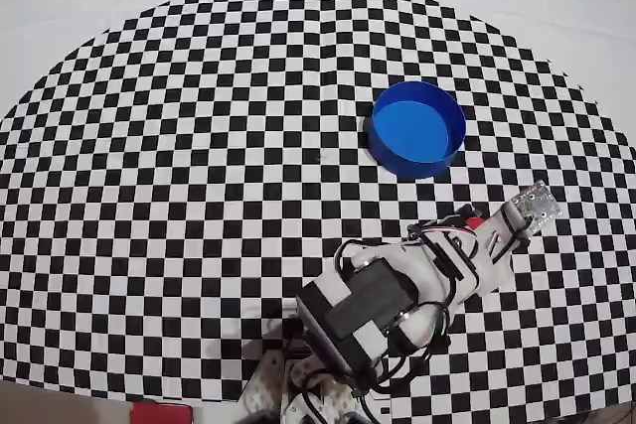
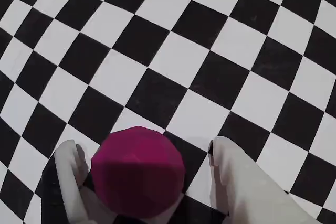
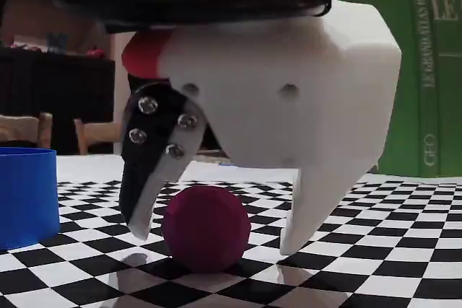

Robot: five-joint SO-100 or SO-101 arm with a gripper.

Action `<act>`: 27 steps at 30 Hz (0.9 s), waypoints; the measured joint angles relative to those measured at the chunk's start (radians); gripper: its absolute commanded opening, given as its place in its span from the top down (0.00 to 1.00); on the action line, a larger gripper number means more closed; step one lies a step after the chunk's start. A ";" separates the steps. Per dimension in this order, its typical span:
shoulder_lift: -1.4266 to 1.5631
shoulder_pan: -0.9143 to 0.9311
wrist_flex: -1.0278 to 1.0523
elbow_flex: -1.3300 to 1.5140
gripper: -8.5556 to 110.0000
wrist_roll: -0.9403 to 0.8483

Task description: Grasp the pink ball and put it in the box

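The pink ball (image 2: 137,171) rests on the checkered cloth between my gripper's (image 2: 146,148) two white fingers. In the wrist view the left finger (image 2: 71,166) is close against the ball and the right finger (image 2: 236,177) stands a gap away. The fixed view shows the ball (image 3: 206,225) on the cloth, with the gripper (image 3: 215,239) open and lowered over it, fingertips near the surface. In the overhead view the gripper (image 1: 532,211) covers the ball. The blue box (image 1: 417,168) sits empty, up and left of the gripper in that view, and at the left edge of the fixed view (image 3: 25,196).
The black-and-white checkered cloth (image 1: 199,146) covers the table. The arm's base and body (image 1: 368,305) fill the bottom centre of the overhead view. A green book (image 3: 426,70) stands behind at the right of the fixed view.
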 measured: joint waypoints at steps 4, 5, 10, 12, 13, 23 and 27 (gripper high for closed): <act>0.000 0.000 0.000 0.000 0.68 0.000; 0.000 0.000 0.000 0.000 0.68 0.000; -0.008 0.000 0.000 -0.003 0.68 0.000; -0.009 0.000 0.000 -0.003 0.68 0.000; -0.009 0.000 0.000 -0.003 0.68 0.000; -0.037 0.000 0.000 -0.034 0.68 0.000; -0.037 0.000 0.000 -0.034 0.68 0.000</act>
